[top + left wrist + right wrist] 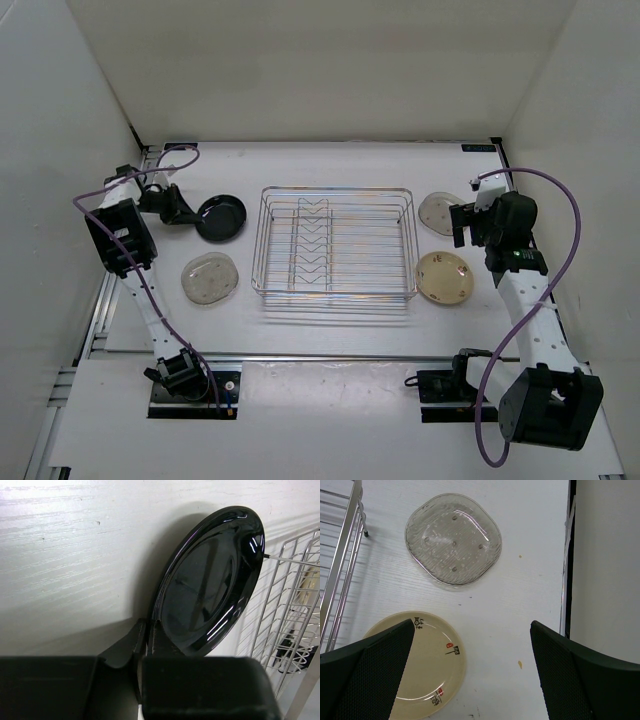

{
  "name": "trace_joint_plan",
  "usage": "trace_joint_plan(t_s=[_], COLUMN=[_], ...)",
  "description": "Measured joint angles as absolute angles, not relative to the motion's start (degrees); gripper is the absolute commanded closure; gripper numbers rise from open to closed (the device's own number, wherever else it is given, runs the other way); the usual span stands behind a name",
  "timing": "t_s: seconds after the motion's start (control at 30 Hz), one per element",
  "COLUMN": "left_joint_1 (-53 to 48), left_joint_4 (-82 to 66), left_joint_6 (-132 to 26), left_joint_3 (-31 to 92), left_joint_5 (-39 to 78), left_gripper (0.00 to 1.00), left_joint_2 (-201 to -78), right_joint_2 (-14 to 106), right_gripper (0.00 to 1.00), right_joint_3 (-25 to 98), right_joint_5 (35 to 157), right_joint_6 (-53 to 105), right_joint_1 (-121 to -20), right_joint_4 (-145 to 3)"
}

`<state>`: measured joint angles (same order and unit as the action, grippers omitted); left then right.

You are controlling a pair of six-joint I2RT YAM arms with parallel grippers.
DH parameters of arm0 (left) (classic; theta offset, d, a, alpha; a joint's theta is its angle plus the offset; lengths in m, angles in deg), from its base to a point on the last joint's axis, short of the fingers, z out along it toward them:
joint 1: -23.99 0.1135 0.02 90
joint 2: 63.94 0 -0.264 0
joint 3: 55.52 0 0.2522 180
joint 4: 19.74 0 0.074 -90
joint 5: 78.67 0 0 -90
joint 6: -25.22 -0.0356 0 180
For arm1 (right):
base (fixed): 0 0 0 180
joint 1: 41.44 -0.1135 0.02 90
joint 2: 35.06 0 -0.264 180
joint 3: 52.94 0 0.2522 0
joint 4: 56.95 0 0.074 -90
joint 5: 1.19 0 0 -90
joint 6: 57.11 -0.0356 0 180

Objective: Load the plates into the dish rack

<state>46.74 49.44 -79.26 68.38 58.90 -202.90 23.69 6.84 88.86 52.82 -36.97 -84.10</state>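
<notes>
A white wooden table (pixel 340 170) lay inside a white-walled booth, with a rectangular chrome wire dish rack (pixel 335 245) at its middle.
The glossy black round plate (pixel 210 580) sat toward the surface's far-left corner, just left of the rack. The left gripper (pixel 146 637) was clamped tight on the plate's rim. The right gripper (pixel 472 650) hung with its jaws spread wide, gripping nothing, above the clear speckled plate (pixel 453 538) and the cream-tan plate (pixel 427 665) near the right edge.

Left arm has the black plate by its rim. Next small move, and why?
Probably lift the left gripper a little: its jaws are shut on the rim of the black plate, and the dish rack beside it holds no plates yet.
</notes>
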Motion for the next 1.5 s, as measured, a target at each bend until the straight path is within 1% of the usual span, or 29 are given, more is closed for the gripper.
trace_joint_plan(t_s=[0.2,0.33,0.47,0.57,0.67,0.77,0.87,0.93,1.1,1.27,1.5], left_joint_1=[46.58,46.36,45.95,43.94,37.62,27.22,16.68,11.65,2.32,-3.69,-8.5], left_joint_4=[49.28,49.37,49.13,48.52,46.49,43.01,39.54,37.48,32.15,29.29,24.89], left_joint_6=[-79.87,-80.16,-80.42,-82.26,-86.67,-92.88,-99.13,-103.37,-113.84,-121.49,-126.98], left_joint_3=[68.89,72.78,79.75,81.61,80.32,76.01,71.75,68.87,60.36,52.98,51.34], left_joint_5=[55.36,53.29,51.19,47.89,41.11,33.97,28.74,24.9,13.7,5.92,0.94], left_gripper=[0.9,0.9,0.9,0.9,0.9,0.9,0.9,0.9,0.9,0.9,0.9], left_joint_2=[-200.3,-196.84,-191.01,-183.51,-173.37,-163.77,-157.74,-155.51,-154.61,-155.64,-157.89], right_joint_2=[23.69,23.69,23.44,23.14,23.05,23.05,23.05,23.03,22.61,22.57,22.57], right_gripper=[0.0,0.0,0.0,0.0,0.0,0.0,0.0,0.0,0.0,0.0,0.0], right_joint_3=[6.84,6.84,6.82,6.78,6.75,6.75,6.75,6.75,6.75,6.75,6.75], right_joint_5=[89.04,89.3,89.56,90.04,90.48,90.54,90.78,90.92,91.24,91.68,92.1], right_joint_6=[52.82,52.82,52.82,52.82,52.82,52.82,52.82,52.82,52.82,52.82,52.82], right_joint_1=[-36.95,-36.95,-36.95,-36.95,-36.95,-36.95,-36.95,-36.95,-36.95,-36.95,-36.95], right_joint_4=[-84.1,-84.1,-84.1,-84.1,-84.1,-84.1,-84.1,-84.1,-84.12,-84.14,-84.16])
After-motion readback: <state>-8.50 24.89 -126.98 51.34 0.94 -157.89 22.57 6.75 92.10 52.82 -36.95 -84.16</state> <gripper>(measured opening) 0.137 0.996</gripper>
